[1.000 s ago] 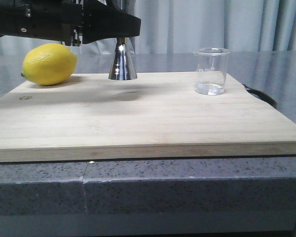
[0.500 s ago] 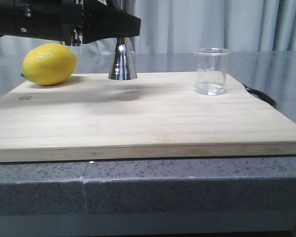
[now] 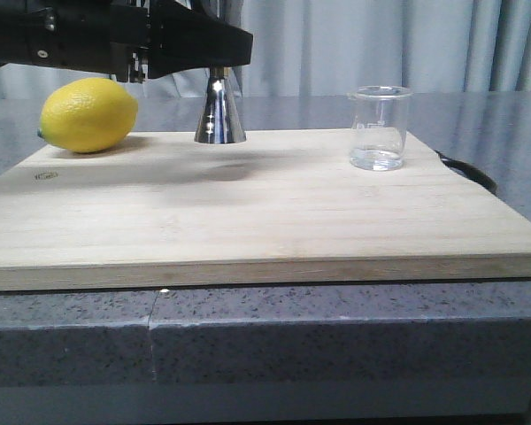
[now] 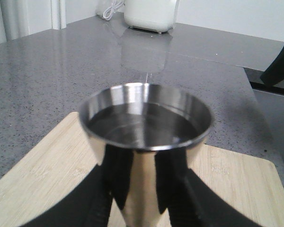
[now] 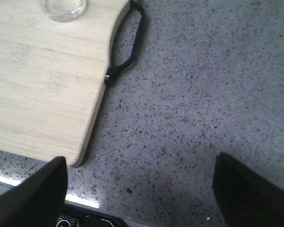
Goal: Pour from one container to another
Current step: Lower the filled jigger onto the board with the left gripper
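Jigger (image 4: pixel 146 151) between left pincer (image 4: pixel 144 208) fingers — seemingly gripped

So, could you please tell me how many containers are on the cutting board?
1. The steel jigger is in the air above the board beside the lemon, held in the left gripper. The glass beaker stands free toward the board's right side.

A lemon (image 3: pixel 88 114) is seen at ten o'clock on the wooden cutting board (image 3: pixel 248 212), whose black handle (image 3: pixel 467 170) is found at three o'clock.
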{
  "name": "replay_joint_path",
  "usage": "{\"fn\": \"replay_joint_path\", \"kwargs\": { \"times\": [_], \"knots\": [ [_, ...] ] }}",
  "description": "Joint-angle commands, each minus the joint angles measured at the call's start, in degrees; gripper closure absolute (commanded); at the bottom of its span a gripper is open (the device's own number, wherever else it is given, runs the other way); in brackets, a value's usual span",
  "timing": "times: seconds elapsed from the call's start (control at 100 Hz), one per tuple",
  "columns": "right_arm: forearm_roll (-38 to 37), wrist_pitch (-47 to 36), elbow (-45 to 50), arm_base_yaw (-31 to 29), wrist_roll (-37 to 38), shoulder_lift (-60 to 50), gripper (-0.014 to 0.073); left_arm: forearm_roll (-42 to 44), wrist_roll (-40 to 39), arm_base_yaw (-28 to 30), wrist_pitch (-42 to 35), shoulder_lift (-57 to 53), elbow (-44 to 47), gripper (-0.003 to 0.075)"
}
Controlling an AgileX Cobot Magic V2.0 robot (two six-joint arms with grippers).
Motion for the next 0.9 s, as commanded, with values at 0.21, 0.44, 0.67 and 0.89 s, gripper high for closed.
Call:
{"fn": "replay_joint_path", "kwargs": {
  "times": [0.21, 0.44, 0.67, 0.89],
  "knots": [
    [-0.34, -2.89, -2.11, -0.32, -0.04, -0.54, 0.0028, -4.86, 5.99, -0.34, 5.28, -1.53, -1.66, 0.0514],
    [-0.34, -2.89, -2.11, -0.32, -0.04, -0.54, 0.0028, -4.55, 7.24, 0.57, 5.73, 0.11, -1.66, 0.0514],
    [-0.34, -2.89, -2.11, -0.32, -0.04, -0.54, 0.0028, -3.83, 7.74, 1.52, 5.73, 0.28, -1.05, 0.0514],
    [-0.34, -2.89, -2.11, -0.32, -0.04, -0.54, 0.0028, -3.08, 8.09, 2.16, 5.73, 0.28, -1.05, 0.0514]
  ]
}}
